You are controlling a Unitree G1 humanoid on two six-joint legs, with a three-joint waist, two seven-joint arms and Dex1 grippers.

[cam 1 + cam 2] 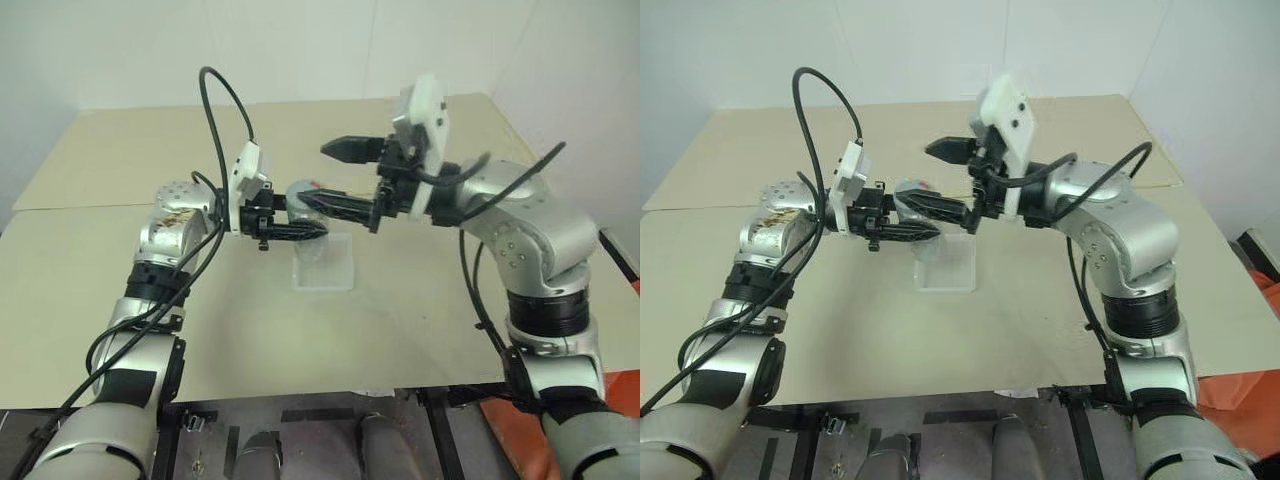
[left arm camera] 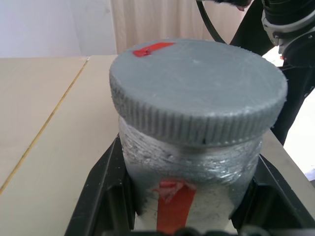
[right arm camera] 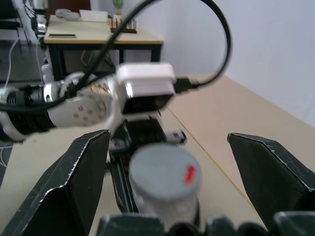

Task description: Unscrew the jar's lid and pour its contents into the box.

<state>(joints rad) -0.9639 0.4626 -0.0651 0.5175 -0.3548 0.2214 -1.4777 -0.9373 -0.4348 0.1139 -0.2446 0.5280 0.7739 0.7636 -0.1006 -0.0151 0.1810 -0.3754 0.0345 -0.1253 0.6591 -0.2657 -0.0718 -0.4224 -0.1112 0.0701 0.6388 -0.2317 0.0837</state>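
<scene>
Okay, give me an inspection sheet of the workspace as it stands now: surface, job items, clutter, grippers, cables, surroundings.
Surface: beige table, two boards meeting at a seam.
Job's things: jar with grey lid still on; box on the table below the jar.
Clutter: nothing seen.
Grippers: left gripper shut on the jar's body; right gripper open, fingers still short of the lid, not touching.
Cables: black cable looping above the left wrist, another along the right arm.
Surroundings: white walls; a desk behind.

Office or lab room: pale worktable [image 1: 420, 300], white walls, second desk [image 3: 98, 32] behind.
</scene>
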